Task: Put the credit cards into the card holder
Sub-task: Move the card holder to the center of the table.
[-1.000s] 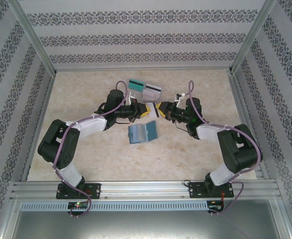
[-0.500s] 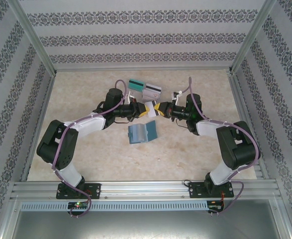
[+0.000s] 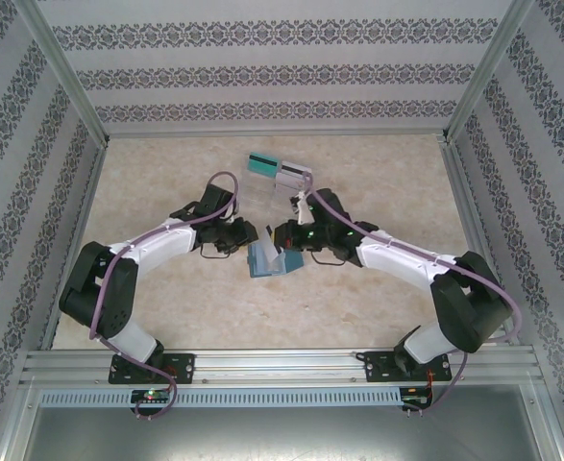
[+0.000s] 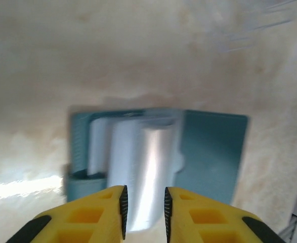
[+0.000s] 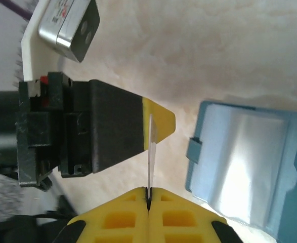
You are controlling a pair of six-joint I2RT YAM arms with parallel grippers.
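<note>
Open flat at the middle of the table (image 3: pixel 166 173), grey pockets up: the card holder (image 3: pixel 274 257). Just beside it, edge-on, one white credit card (image 5: pixel 150 152), clamped between the closed jaws of the right gripper (image 5: pixel 149 191). Close opposite, the left gripper (image 4: pixel 144 205), fingers a little apart, with nothing seen between them. Well behind, side by side on the table, two more credit cards (image 3: pixel 280 170).

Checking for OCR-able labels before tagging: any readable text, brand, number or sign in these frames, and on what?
Nothing reads clearly enough to quote.
Silver box, top left of the right wrist view: red marks, blurred.
Teal card and white card on the table: any print too small.
Held card in the right gripper: edge-on, faces hidden.
Card holder: no lettering seen.
</note>
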